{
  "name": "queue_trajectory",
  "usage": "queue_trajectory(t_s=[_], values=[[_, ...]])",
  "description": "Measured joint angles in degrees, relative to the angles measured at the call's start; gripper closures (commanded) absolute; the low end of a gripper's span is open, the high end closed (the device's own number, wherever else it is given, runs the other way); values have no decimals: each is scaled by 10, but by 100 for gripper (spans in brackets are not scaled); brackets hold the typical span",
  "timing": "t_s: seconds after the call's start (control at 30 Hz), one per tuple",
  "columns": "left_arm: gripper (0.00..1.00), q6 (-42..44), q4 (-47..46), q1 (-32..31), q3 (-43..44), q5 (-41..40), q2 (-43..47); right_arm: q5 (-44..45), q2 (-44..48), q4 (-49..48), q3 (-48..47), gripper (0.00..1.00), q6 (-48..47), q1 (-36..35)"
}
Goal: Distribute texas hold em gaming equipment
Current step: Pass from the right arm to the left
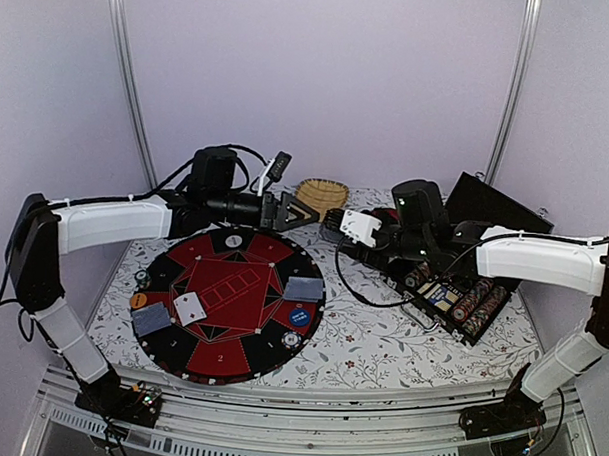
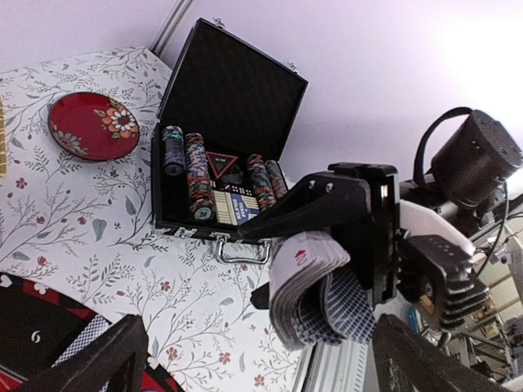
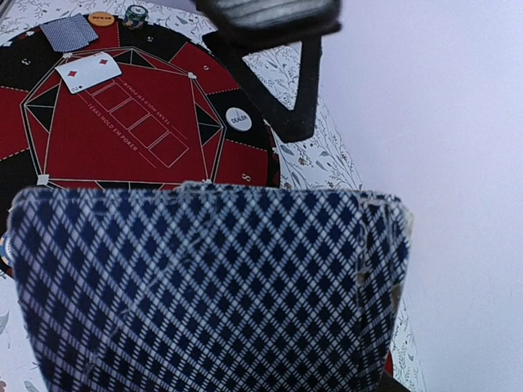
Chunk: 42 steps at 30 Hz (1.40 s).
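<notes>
My right gripper (image 1: 347,225) is shut on a bent deck of blue-backed playing cards (image 2: 319,298), held above the table between the round poker mat (image 1: 245,258) and the chip case. That deck (image 3: 212,286) fills the lower part of the right wrist view. Just left of it, my left gripper (image 1: 303,214) stands open and holds nothing. Its fingertips (image 2: 110,355) frame the deck from a short distance. On the mat lie two face-down cards (image 1: 151,320) (image 1: 302,288) and a face-up card (image 1: 190,307). An orange chip (image 1: 139,300), a blue button (image 1: 298,315) and a white chip (image 1: 292,339) lie there too.
An open black case (image 1: 462,299) with rows of chips stands at the right, its lid (image 1: 495,210) raised. A woven basket (image 1: 321,196) sits at the back centre. In the left wrist view a red plate (image 2: 90,125) lies on the floral tablecloth. A cable loops beside the case.
</notes>
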<state>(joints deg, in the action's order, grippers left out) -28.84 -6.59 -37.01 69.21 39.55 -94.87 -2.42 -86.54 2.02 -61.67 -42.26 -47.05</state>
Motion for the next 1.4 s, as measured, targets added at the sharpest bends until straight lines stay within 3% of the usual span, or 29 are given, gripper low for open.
queue_trajectory(t_s=[0.2,0.4,0.6,0.77,0.83,0.93,1.03,1.1,1.23,1.3,1.4], values=[[4,-19,-50,-3,-15,26,-3,-11,-17,2,-8,52,0,-2],[21,-12,-45,-10,-10,22,-17,-13,-26,1,-17,52,0,-6],[24,-10,-26,-12,4,16,-44,-14,-30,1,-22,52,0,-13],[36,-7,-17,-16,18,18,-57,-12,-37,2,-28,52,-1,-16],[46,-3,-12,-18,23,21,-60,-11,-38,2,-28,52,-2,-17],[68,6,-2,-22,28,28,-61,-7,-42,3,-31,52,-5,-17],[100,15,7,-25,31,37,-61,-3,-47,3,-37,52,-8,-17],[100,23,14,-26,32,40,-61,-1,-48,5,-38,45,-11,-17],[100,33,16,-25,32,52,-61,2,-48,5,-38,10,-13,-18],[100,38,16,-26,32,57,-60,5,-48,3,-38,5,-14,-20],[100,48,18,-27,30,60,-58,9,-48,1,-38,6,-15,-20]])
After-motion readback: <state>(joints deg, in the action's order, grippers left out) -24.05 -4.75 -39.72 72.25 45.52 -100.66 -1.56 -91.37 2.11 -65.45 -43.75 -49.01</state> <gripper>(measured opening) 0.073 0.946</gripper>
